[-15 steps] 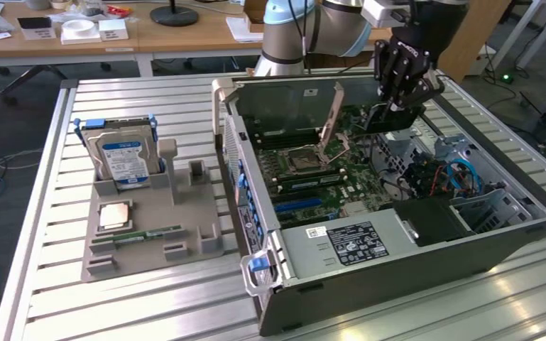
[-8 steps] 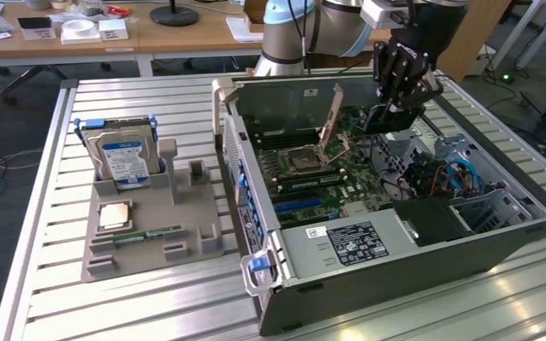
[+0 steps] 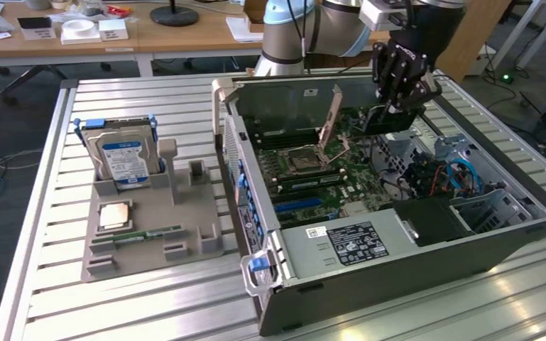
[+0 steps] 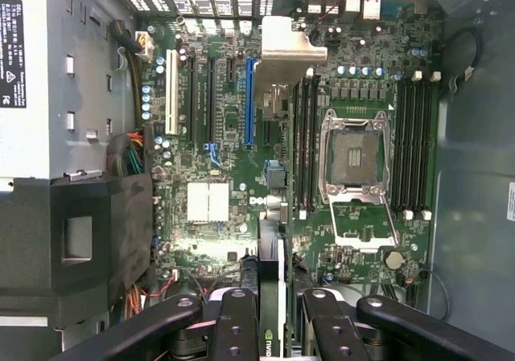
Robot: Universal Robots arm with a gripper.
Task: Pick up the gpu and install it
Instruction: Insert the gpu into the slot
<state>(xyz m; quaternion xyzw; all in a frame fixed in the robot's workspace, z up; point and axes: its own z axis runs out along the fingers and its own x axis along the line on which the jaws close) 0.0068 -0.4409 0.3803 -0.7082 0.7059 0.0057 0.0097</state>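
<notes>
The gpu [image 3: 388, 121] is a dark flat card that hangs upright inside the open computer case [image 3: 368, 249], just above the green motherboard [image 3: 334, 167]. My gripper [image 3: 403, 92] reaches down from above and is shut on the card's upper edge. In the wrist view the gpu [image 4: 270, 256] shows edge-on between the black fingers [image 4: 234, 325], with my gripper [image 4: 275, 329] closed on it. The long blue slot [image 4: 249, 104] lies on the motherboard [image 4: 209, 248] beyond the card, and the open processor socket [image 4: 354, 156] is beside it.
A grey holder [image 3: 140, 241] on the slatted table to the exterior view's left carries a silver hard drive [image 3: 121, 160], a processor chip [image 3: 113, 214] and a slim memory stick [image 3: 147, 234]. The case walls, a black cage [image 3: 434, 220] and cables [image 3: 457, 177] stand close around the motherboard.
</notes>
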